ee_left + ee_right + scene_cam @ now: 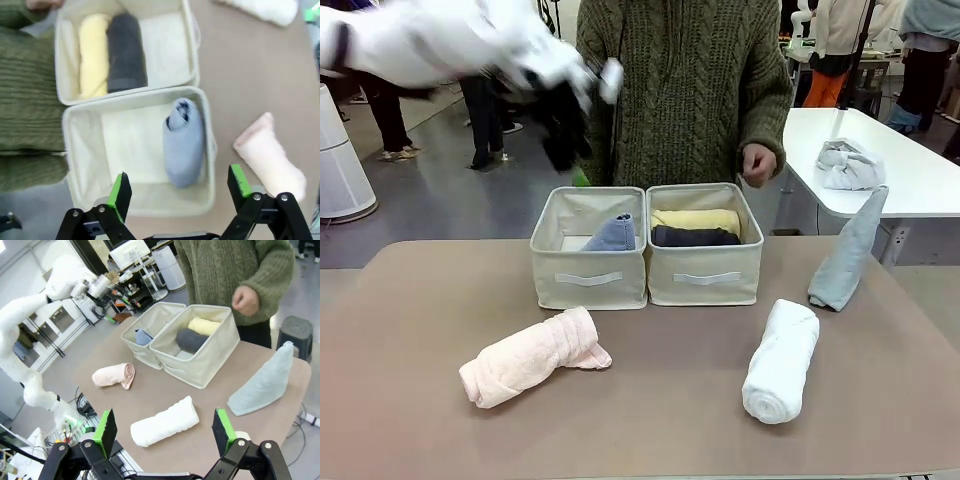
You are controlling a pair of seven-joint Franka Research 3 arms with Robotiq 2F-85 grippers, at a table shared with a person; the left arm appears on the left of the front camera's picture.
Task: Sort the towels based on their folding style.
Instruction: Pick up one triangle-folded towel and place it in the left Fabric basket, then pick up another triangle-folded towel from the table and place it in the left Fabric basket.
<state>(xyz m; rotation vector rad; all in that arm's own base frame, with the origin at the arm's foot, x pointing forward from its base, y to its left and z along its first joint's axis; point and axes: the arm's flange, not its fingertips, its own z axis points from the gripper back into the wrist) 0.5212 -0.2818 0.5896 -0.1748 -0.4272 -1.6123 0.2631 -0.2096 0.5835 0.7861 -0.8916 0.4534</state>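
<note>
So, my left claw hangs with its jaws wide apart and nothing between them, right above the left bin. The lavender-blue cone towel lies on its side inside that bin, toward the wall that meets the right bin, and my pads are not touching it. I judge that placing step finished. The right bin holds the yellow roll and the dark grey roll side by side, with bare floor left on its near side, so the rule reads as cones to the left and rolls to the right. Three towels are out on the bench: the pink roll near the front on my left, the white roll near the front on my right, and the pale grey-blue cone standing upright beside the right bin but apart from it. My right claw is also spread wide and empty, held back from the white roll. The person's hand is loosely closed behind the bins, clear of them. Next, I think, my left claw should lift clear of the bin's rim and go to the pink roll. It should grip that roll across its middle so the loose flap does not unwind, then carry it to the right bin's free strip.
</note>
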